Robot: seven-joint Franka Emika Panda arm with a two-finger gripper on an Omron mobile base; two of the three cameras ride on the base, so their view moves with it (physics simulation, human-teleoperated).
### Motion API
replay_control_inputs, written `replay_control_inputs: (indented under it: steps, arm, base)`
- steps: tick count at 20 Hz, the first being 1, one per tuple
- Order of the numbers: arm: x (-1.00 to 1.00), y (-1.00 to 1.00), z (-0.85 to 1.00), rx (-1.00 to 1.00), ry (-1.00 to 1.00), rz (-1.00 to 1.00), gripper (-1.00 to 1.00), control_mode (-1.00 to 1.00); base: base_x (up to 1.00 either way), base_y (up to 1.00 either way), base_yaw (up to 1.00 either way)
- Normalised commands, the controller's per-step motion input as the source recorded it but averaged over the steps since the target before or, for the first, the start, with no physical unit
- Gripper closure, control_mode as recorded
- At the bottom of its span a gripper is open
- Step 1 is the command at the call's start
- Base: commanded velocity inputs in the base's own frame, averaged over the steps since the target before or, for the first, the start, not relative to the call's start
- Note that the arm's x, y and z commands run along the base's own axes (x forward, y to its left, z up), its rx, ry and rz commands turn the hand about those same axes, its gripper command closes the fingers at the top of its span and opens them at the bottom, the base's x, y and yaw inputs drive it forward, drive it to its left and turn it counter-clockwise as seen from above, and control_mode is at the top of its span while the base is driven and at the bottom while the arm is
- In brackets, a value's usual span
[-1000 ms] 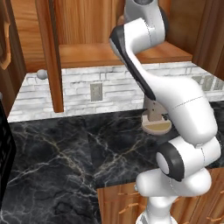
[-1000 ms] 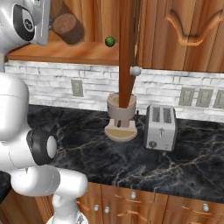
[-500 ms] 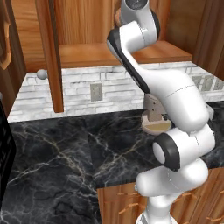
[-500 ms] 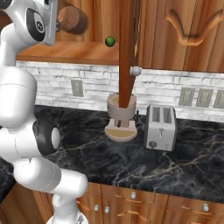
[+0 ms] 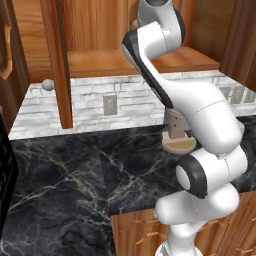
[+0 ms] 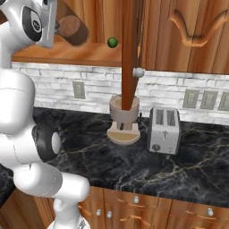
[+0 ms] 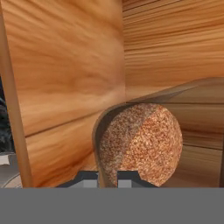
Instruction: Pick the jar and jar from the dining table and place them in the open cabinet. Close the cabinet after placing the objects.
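Hand view: speckled terracotta jar (image 7: 140, 142) close up, gripper (image 7: 107, 179) tips pinched close on its rim, wooden cabinet (image 7: 65, 65) walls around. Right base view adds jar (image 6: 74, 30) tipped on its side above the cabinet shelf (image 6: 67, 53), green ball (image 6: 112, 42), toaster (image 6: 164, 130), round appliance (image 6: 124, 117) on black marble counter (image 6: 179, 165), white brick tiles (image 6: 165, 89).

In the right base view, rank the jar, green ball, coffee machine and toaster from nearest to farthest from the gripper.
1. Jar, at the gripper, on the cabinet shelf.
2. Green ball, farther right on the shelf.
3. Coffee machine, below on the counter.
4. Toaster, right of it.
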Motion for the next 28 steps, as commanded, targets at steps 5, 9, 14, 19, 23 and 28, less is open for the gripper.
replay_control_inputs:
  steps: [5, 9, 14, 19, 23, 28]
  arm:
    - [-0.14, 0.0, -0.15, 0.0, 0.0, 0.0, 1.0, -1.0]
    - [-0.03, 0.0, -0.26, -0.02, 0.0, 0.0, 1.0, -1.0]
    - [0.0, 0.0, -0.23, -0.01, 0.0, 0.0, 1.0, -1.0]
    - [0.03, -0.04, -0.15, 0.0, 0.0, 0.0, 1.0, -1.0]
    - [0.02, 0.0, 0.0, 0.0, 0.0, 0.0, 1.0, -1.0]
    - [0.15, 0.0, 0.07, 0.0, -0.04, 0.02, -1.0, -1.0]
  base:
    - [0.0, 0.0, 0.0]
    - [0.0, 0.0, 0.0]
    - [0.0, 0.0, 0.0]
    - [0.0, 0.0, 0.0]
    - [0.0, 0.0, 0.0]
    - [0.0, 0.0, 0.0]
